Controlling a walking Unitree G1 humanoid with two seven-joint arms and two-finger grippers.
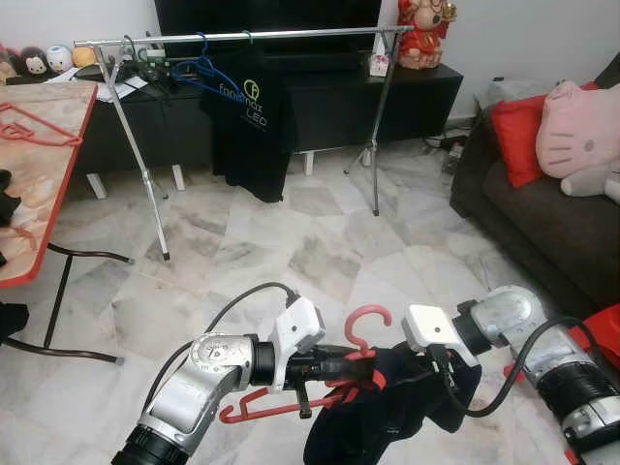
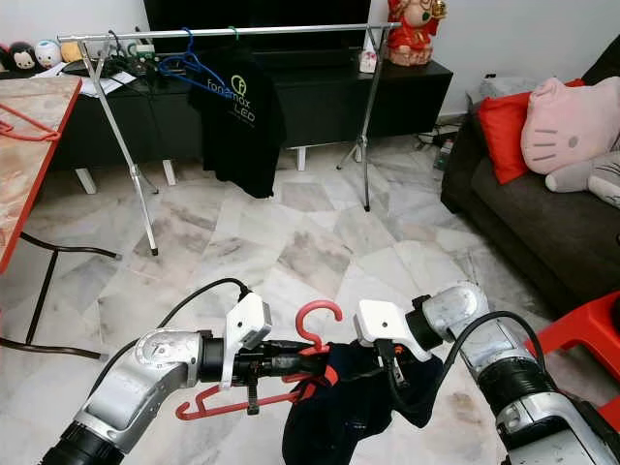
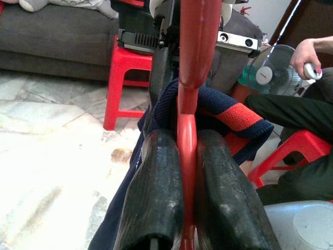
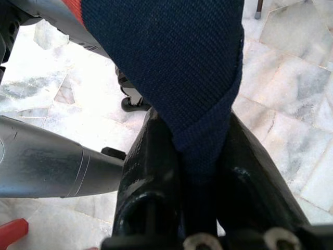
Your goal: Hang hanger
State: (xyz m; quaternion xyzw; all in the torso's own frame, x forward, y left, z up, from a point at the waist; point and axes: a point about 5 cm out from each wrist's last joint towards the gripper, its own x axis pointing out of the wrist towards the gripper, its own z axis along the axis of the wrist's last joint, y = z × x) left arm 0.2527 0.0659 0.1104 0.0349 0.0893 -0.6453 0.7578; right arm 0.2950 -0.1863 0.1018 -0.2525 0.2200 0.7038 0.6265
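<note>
Two grippers meet low in front of the robot over the marble floor [image 1: 291, 242]. The left gripper [image 3: 188, 172] is clenched on a red plastic hanger [image 1: 334, 373], its two black fingers [image 3: 156, 192] pinching the neck just below the hook, which curls upward beyond the fingertips. A dark navy garment [image 2: 344, 407] with a red stripe is draped on that hanger and hangs down past the gripper toward the floor. The right gripper [image 4: 193, 156] faces the left one from the other side, grasping a fold of the navy fabric between its fingers [image 4: 151, 156]; the cloth rises out of its grip and drapes over it.

Well ahead of both grippers stands a metal clothes rack [image 1: 242, 37], with a black T-shirt [image 1: 250, 116] and a blue hanger [image 1: 199, 68] on its rail. Off to the left gripper's side is a red-edged folding table [image 1: 39, 174]. Off to the right gripper's side sits a dark sofa [image 1: 542, 223] with a red cushion [image 1: 518, 131] and a pink plush pillow [image 1: 576, 126]. Beyond the left gripper, a seated person's hand [image 3: 307, 54] is near a red stool [image 3: 127, 78].
</note>
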